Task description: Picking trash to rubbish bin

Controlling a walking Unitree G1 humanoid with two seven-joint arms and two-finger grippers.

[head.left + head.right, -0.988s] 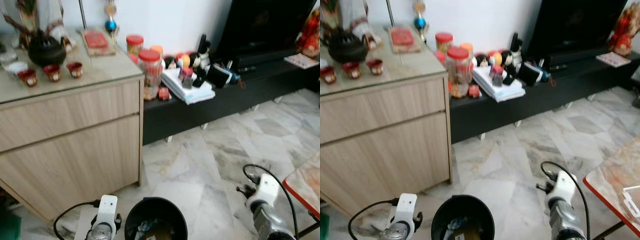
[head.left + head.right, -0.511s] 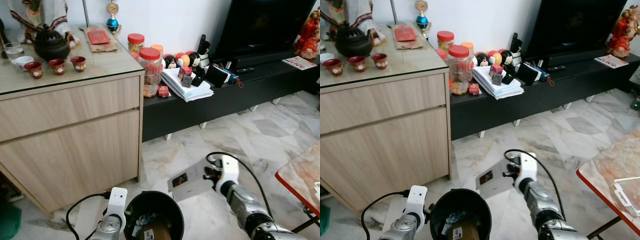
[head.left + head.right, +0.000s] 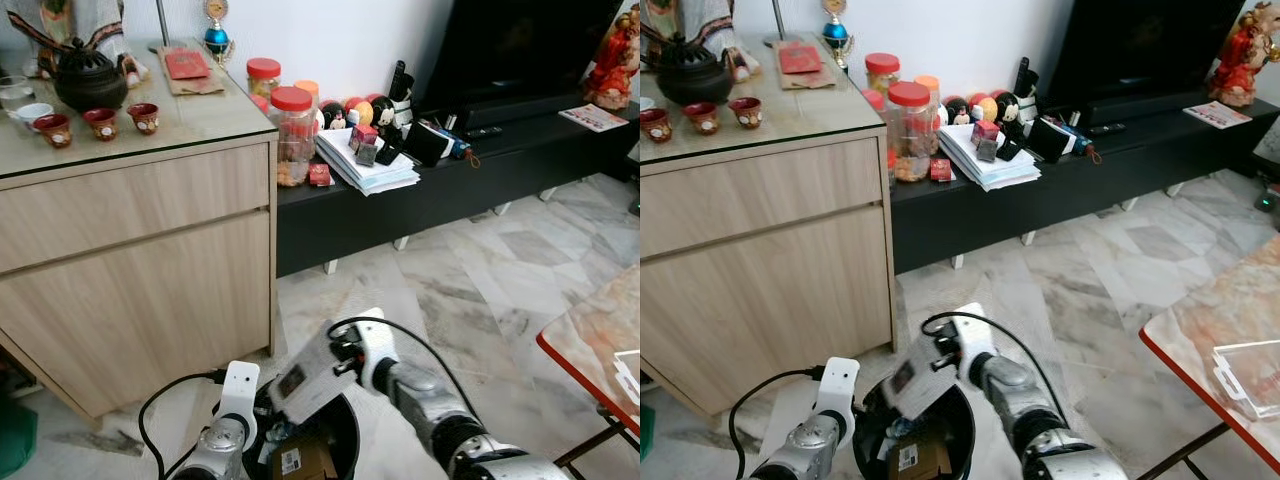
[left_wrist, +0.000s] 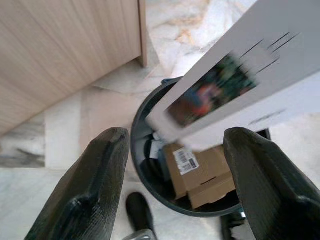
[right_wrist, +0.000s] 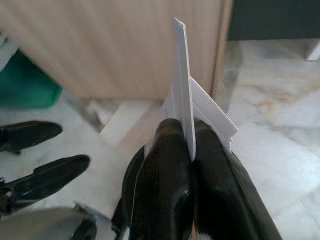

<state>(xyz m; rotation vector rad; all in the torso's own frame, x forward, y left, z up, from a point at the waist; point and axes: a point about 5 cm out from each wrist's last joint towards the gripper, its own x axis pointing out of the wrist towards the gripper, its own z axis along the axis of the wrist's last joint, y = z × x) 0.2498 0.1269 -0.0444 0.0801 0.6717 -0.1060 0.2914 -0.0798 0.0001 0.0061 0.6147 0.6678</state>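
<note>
White cardboard box with a small printed patch, is pinched between my right gripper's (image 5: 186, 150) fingers; I hold it tilted just above the bin's (image 3: 872, 412) rim, part of it over the opening; my left gripper (image 4: 175, 165) hangs over the bin too, fingers spread wide and holding nothing. To drop it well, I judge I should bring the box's low end further inside the rim before letting go, or it may catch the edge and slide onto the floor (image 3: 470, 300); the bin is round, dark and smooth-walled, with a brown carton (image 4: 200, 172) inside; the floor beside the bin is glossy marble.
</note>
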